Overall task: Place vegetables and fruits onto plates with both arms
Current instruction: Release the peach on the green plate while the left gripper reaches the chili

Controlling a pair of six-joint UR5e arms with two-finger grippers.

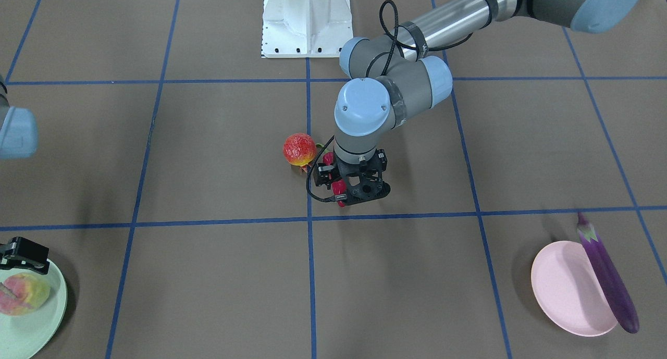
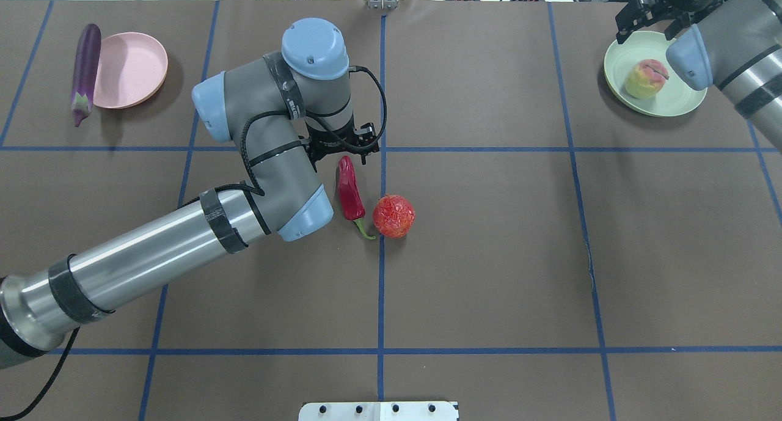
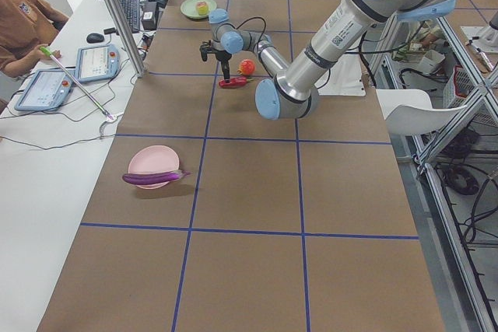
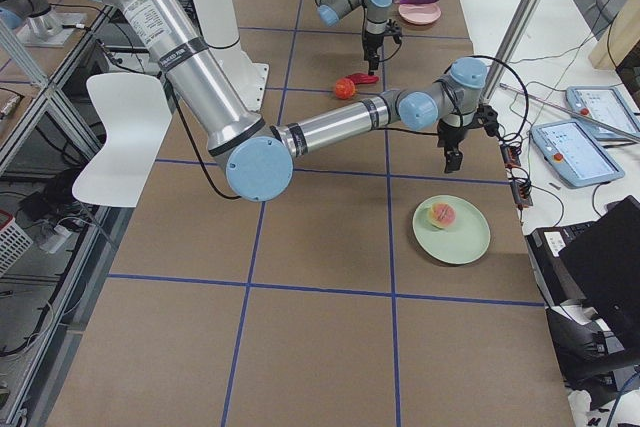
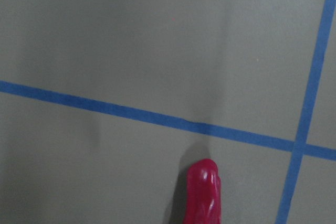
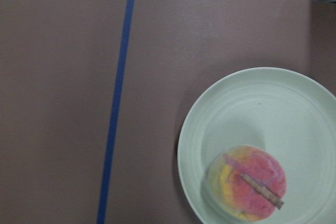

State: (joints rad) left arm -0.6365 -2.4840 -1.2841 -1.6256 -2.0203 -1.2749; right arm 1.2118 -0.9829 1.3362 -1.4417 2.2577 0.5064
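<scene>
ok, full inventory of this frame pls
pink plate: 1, pink, robot's far left
green plate: 1, mint, robot's far right
eggplant: 1, purple, against pink plate's rim
peach: 1, pink-yellow, on green plate
chili: 1, red, table centre
pomegranate: 1, red-orange, beside chili's stem
table: 1, brown, blue tape grid
base block: 1, white, robot's table edge
operator: 1, brown top, desk alongside table
left gripper: 1, black, open over chili's tip
right gripper: 1, black, open, near green plate
</scene>
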